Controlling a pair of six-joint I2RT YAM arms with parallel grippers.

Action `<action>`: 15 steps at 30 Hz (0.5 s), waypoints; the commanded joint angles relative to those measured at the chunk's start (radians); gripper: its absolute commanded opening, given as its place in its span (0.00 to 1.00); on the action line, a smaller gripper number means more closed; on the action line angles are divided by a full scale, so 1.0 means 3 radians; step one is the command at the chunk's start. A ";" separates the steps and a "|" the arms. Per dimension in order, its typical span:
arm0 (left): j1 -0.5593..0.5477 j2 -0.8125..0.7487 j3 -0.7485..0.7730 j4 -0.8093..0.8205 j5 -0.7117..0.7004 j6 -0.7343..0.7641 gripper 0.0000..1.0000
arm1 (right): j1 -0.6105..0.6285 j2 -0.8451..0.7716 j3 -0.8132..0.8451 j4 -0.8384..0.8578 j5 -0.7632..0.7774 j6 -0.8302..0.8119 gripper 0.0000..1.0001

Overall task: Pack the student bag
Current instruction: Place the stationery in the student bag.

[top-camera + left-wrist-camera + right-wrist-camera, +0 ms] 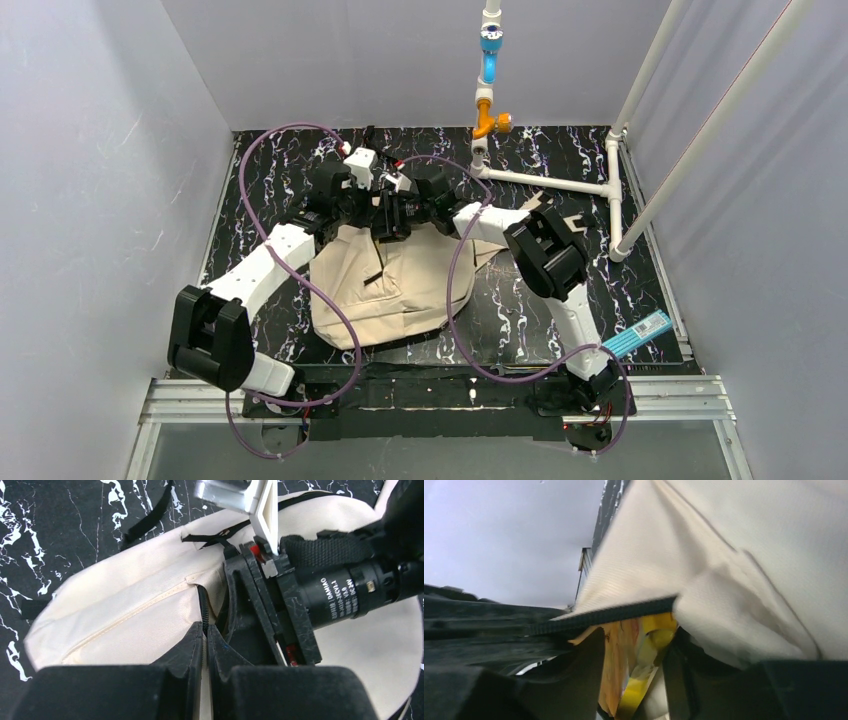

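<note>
The beige student bag point(400, 290) lies flat on the black marbled table, with both grippers at its far, top end. My left gripper point(206, 630) is shut on the fabric edge beside the bag's black zipper point(202, 605), and in the top view this left gripper point(372, 222) sits right next to the right one. My right gripper point(634, 650) reaches under the zipper edge point(614, 612) into the bag's mouth. Its jaws stand apart, and a yellow and orange book point(624, 655) lies loosely between them. The beige bag fabric point(734, 555) drapes over the right finger.
A light blue flat box point(637, 335) lies at the table's right front edge. A white pipe frame point(560, 183) stands at the back right. The right arm's black wrist point(340, 590) crowds close to my left gripper. A black strap point(145, 522) lies on the table beyond the bag.
</note>
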 commanded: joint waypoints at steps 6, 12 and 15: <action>0.0005 -0.0051 0.0068 0.0426 0.0000 0.0032 0.00 | -0.0129 -0.0732 -0.0432 -0.0753 0.0397 -0.0328 0.71; 0.0013 -0.0001 0.0204 0.0240 0.0096 0.0090 0.00 | -0.0112 -0.0785 -0.0513 -0.0756 0.0402 -0.0308 0.60; 0.0013 0.0029 0.0280 0.0115 0.0169 0.0054 0.00 | -0.0046 -0.0749 -0.0374 -0.0781 0.0527 -0.0315 0.36</action>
